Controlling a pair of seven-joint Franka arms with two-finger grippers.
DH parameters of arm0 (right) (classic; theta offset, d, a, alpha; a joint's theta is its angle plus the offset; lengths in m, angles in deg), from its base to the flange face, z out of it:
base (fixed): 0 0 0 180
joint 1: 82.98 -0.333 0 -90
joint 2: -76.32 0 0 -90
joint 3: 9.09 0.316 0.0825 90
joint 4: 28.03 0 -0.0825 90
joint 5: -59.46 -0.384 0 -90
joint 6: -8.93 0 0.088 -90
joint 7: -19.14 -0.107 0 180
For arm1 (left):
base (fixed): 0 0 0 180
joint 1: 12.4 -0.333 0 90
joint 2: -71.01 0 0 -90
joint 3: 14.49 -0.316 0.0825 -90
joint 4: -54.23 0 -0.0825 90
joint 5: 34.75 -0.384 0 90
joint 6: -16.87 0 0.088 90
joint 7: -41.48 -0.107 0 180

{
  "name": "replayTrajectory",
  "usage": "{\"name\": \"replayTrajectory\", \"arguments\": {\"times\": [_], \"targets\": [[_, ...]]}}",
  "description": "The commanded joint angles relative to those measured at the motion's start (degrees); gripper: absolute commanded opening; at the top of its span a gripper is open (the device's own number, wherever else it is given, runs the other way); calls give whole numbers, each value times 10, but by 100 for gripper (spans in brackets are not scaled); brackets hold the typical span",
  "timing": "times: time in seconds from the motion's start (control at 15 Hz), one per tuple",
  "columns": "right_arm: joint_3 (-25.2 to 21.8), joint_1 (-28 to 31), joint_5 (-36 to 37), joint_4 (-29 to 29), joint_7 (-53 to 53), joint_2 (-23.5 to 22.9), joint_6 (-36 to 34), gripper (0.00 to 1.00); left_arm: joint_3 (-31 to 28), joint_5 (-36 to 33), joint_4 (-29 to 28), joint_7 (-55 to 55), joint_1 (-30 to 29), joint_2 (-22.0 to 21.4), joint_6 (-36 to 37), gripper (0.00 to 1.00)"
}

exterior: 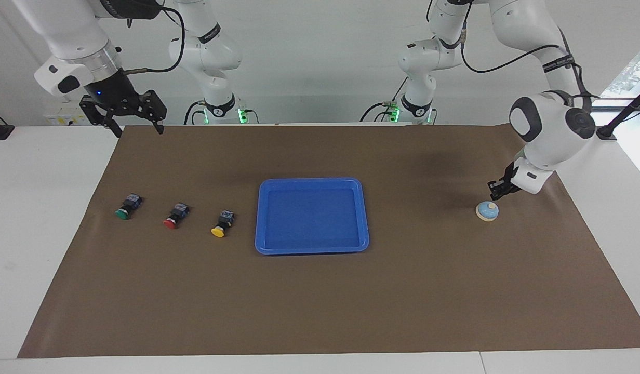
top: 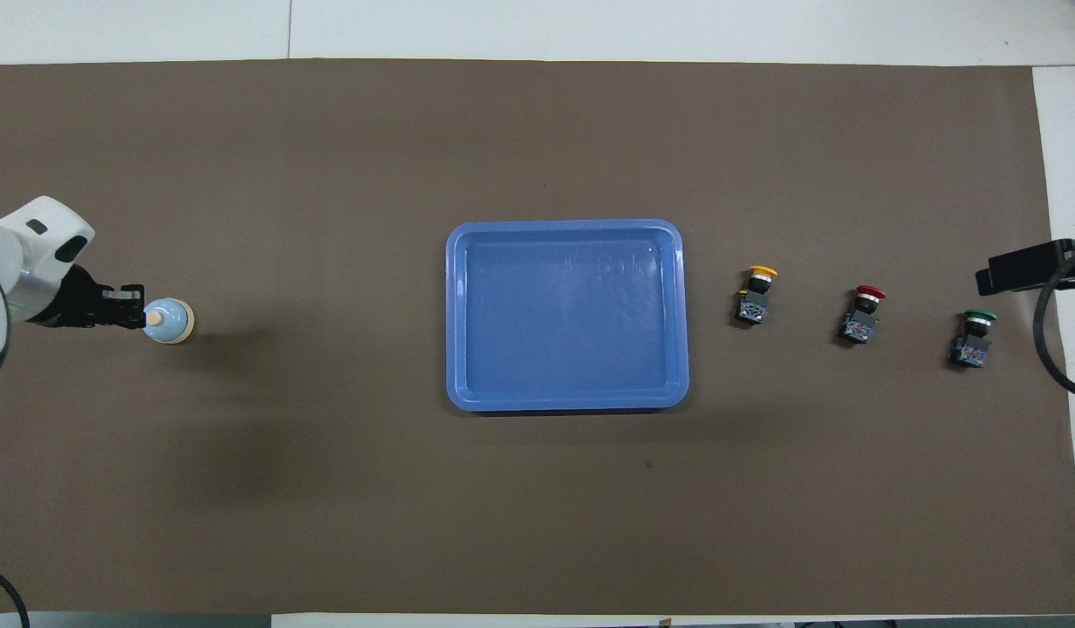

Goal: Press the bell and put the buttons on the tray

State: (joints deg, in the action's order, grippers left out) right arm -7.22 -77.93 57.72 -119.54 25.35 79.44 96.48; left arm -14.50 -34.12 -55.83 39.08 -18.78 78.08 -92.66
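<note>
Here my left gripper [exterior: 495, 194] hangs just above the bell [exterior: 487, 211] near the mat [exterior: 320, 311] edge — its opening I cannot tell; my right gripper [exterior: 135, 126], wide open and empty, waits over the mat's right edge, its tips cut off overhead.

White table [exterior: 34, 218] under brown mat [exterior: 320, 301]; plain pale wall [exterior: 320, 52]; bright window [exterior: 631, 72] at left arm's end.

Pretty clearly a robotics lab setup: two white arms [exterior: 551, 122] are mounted at a white table [exterior: 44, 208], which is covered with a brown paper sheet [exterior: 320, 301]. Plain white walls and loose cables are seen, with nothing homey around.
</note>
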Motion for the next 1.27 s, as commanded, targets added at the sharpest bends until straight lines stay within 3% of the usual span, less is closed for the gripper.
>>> {"name": "replayTrajectory", "arguments": {"times": [0.0,0.13,0.27,0.74,0.94,1.2], "targets": [[5,7,5,-9,12,9,-7,100,1,0,96,-1,29,-39,131,100],[5,7,5,-9,11,9,-7,100,1,1,98,-1,34,-87,187,100],[5,7,5,-9,12,9,-7,100,2,1,105,0,35,-96,232,100],[4,8,5,-9,12,10,-19,100,-2,6,107,1,51,-93,221,100],[4,11,5,-8,17,11,-62,100,-2,6,151,3,51,-56,231,100],[5,2,6,-30,17,25,-54,100,-1,5,160,6,51,-50,224,100]]}}
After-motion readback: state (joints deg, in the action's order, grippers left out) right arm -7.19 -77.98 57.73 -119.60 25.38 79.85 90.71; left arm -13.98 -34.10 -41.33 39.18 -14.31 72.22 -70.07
